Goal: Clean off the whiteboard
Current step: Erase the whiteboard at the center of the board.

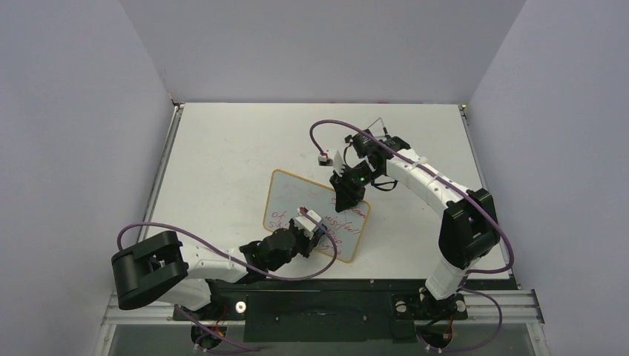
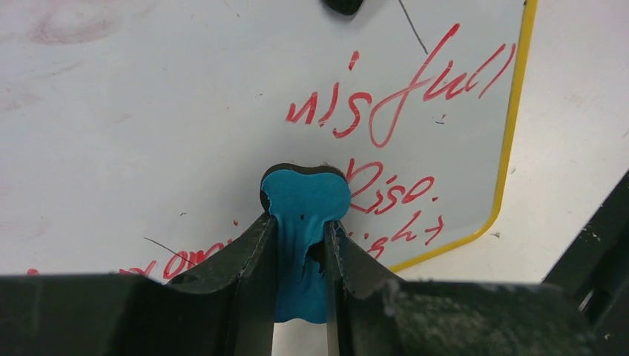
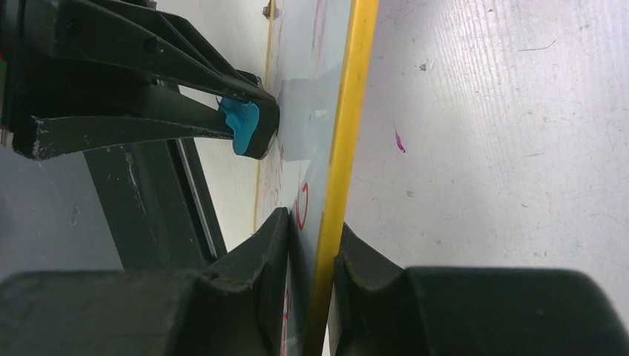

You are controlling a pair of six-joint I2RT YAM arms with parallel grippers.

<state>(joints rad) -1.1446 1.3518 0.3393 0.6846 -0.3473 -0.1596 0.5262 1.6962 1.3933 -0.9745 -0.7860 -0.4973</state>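
Note:
The whiteboard (image 1: 293, 194) is tilted up off the table, with a yellow rim and red handwriting (image 2: 400, 93) on its right half. Its left part (image 2: 148, 89) shows red handwriting and faint pink smears. My left gripper (image 2: 300, 226) is shut on a blue-and-black eraser (image 2: 305, 194), whose black face rests on the board just left of the writing on the right half. In the top view the left gripper (image 1: 314, 225) sits over the middle of the board's near half. My right gripper (image 3: 315, 226) is shut on the whiteboard's yellow edge (image 3: 348, 111), at the board's far right side (image 1: 347, 197). The eraser (image 3: 241, 126) also appears in the right wrist view.
The right arm's small white wrist camera shows just beyond the board. Grey walls enclose the table (image 1: 222, 141) on three sides. A black rail (image 1: 319, 304) with the arm bases runs along the near edge. Purple cables loop off both arms.

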